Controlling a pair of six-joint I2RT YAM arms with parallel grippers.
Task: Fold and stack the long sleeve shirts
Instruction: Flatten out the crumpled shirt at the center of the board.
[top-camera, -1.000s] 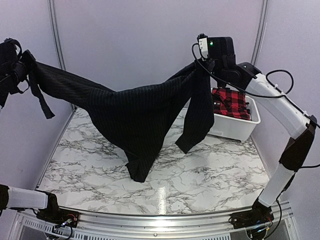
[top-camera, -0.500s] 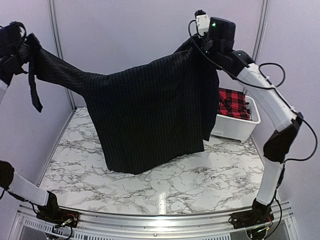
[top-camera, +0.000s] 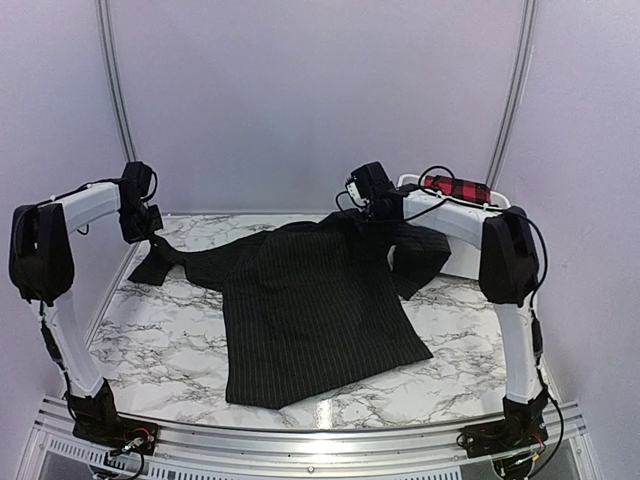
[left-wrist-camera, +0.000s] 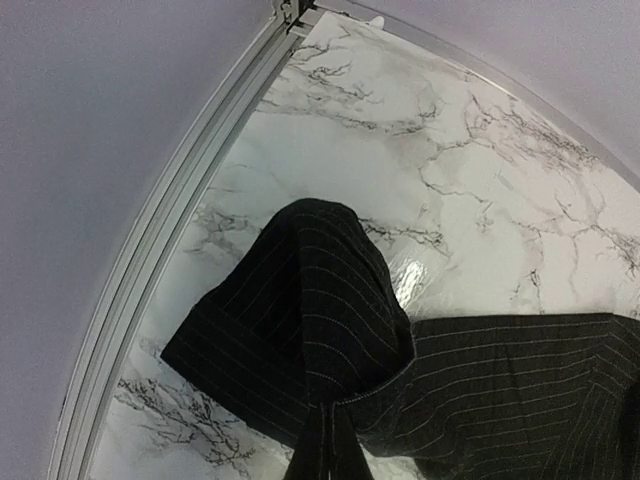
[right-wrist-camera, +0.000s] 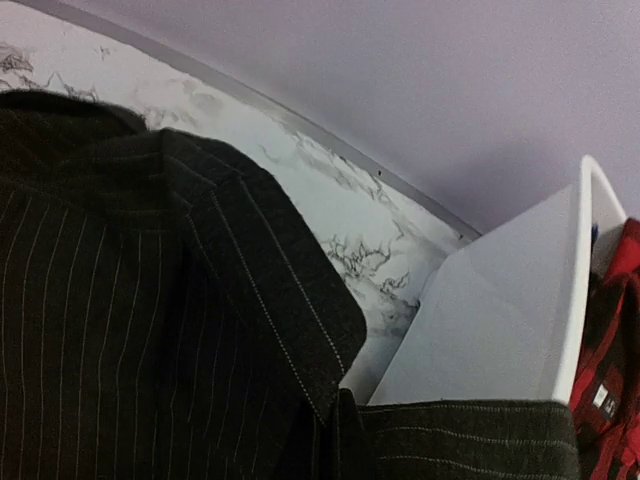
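Nearest the arm bases, the hem of the black pinstriped shirt (top-camera: 310, 320) lies on the marble table (top-camera: 160, 345). Its body is spread almost flat across the middle of the top, stripes running toward the far wall. Farther back, one sleeve stretches left and rises off the marble to the left gripper (top-camera: 152, 232), which is clamped on the cloth. In the left wrist view the fabric bunches into a narrow pinch at the bottom edge. The right gripper (top-camera: 372, 212) is closed on the shirt's far right shoulder, and the other sleeve lies folded just beside it toward the right.

At the far right corner stands a white bin (top-camera: 462, 265), partly hidden behind the right forearm. Inside it is a red-and-black plaid shirt (top-camera: 455, 187), which reaches its rim. The right wrist view shows the plaid cloth pressed against the bin's inner wall.
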